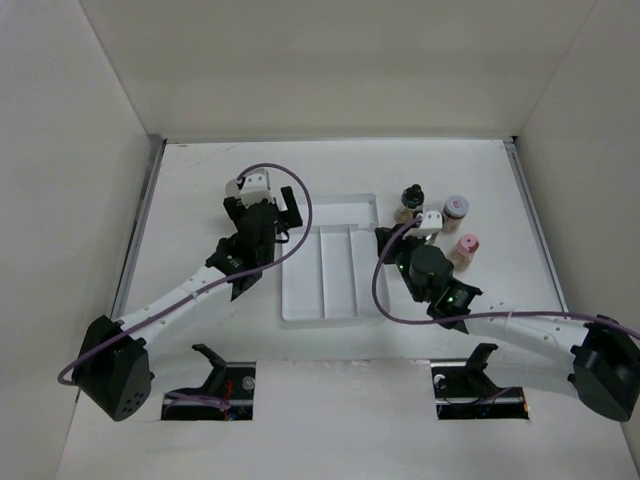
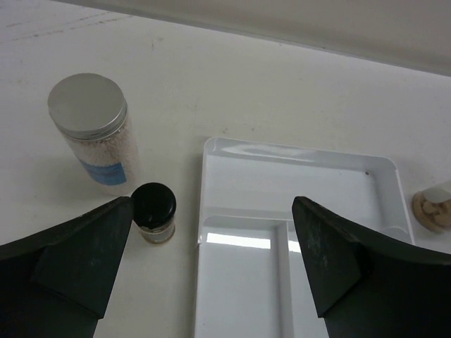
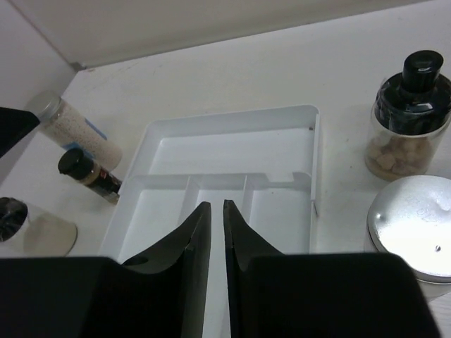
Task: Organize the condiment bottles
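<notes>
Left wrist: silver-capped bottle (image 2: 90,130) upright; left fingers (image 2: 77,260) spread, right fingers (image 3: 189,246) pressed together

Bright, even, diffuse light from overhead bounces off the white walls, leaving the top view nearly washed out, with only faint, soft shadows under the arms on the table (image 1: 200,180). In the left wrist view a glare streak crosses the white tray (image 2: 296,176) near six o'clock, and the left fingers (image 2: 77,260) at seven and five o'clock are dark and soft. In the right wrist view the silver-lidded bottle (image 3: 412,225) at four o'clock is blown out to white on top, and the right fingers (image 3: 176,253) are featureless black.
</notes>
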You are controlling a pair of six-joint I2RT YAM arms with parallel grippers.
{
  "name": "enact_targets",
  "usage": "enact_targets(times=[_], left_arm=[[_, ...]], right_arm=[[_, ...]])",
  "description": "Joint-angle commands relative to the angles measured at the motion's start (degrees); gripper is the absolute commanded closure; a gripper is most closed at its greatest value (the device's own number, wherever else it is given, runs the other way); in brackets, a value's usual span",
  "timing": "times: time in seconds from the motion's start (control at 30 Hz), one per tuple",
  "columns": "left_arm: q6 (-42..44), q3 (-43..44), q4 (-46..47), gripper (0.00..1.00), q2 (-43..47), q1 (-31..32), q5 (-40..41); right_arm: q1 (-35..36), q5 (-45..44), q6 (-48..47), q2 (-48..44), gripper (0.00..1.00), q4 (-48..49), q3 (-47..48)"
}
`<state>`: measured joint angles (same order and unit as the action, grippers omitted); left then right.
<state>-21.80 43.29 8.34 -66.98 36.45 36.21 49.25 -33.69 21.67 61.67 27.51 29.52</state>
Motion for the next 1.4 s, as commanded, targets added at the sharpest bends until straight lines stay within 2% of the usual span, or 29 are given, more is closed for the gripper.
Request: enact_targets(times=[0.0,0.07,0.1,0.13,0.2,0.27,0.4,0.83,1.07,1.2,1.37], left_arm=[[3.6,2.0,1.7,0.01,-0.1,-1.7,1.2],[3.7,1.8,1.5,0.31,-0.1,-2.8,1.4],[3.6,2.1,0.9,0.39,-0.4,-3.4,1.5],[3.5,2.5,0.2,0.39,-0.8,-3.7,1.5],[3.6,3.7,-1.9,0.34,-2.6,-4.0,1.5],[3.3,4.6,-3.1,0.30,-4.6,-4.6,1.5],[1.9,5.5,-4.1,0.28,-8.5,-5.5,1.5],[-3.1,4.7,-1.8,0.37,-17.7,-8.0,0.5],[-3.2,5.2,0.1,0.55,-20.2,-8.6,-1.1],[-3.0,4.2,0.0,0.67,-18.5,-8.5,-0.3],[-1.5,4.0,0.2,0.70,-12.0,-6.9,1.9]], right_arm=[[0.5,1.7,0.7,1.0,0.82,1.0,1.2],[0.5,1.7,0.9,1.6,0.76,1.1,1.4],[0.5,1.7,0.9,2.0,0.72,1.3,1.4],[0.5,1.8,1.0,2.6,0.67,1.7,1.3],[0.3,2.6,1.1,3.3,0.56,1.6,1.4],[0.3,3.1,1.1,3.6,0.41,1.9,1.6],[0.3,3.4,1.1,4.5,0.31,2.1,1.7],[-0.3,4.5,1.4,6.2,0.28,2.2,2.0],[-0.8,4.7,1.4,6.3,0.28,2.5,1.9],[-1.3,4.7,1.6,6.0,0.28,2.5,1.6],[-1.5,5.0,1.9,6.1,0.29,2.7,1.5]])
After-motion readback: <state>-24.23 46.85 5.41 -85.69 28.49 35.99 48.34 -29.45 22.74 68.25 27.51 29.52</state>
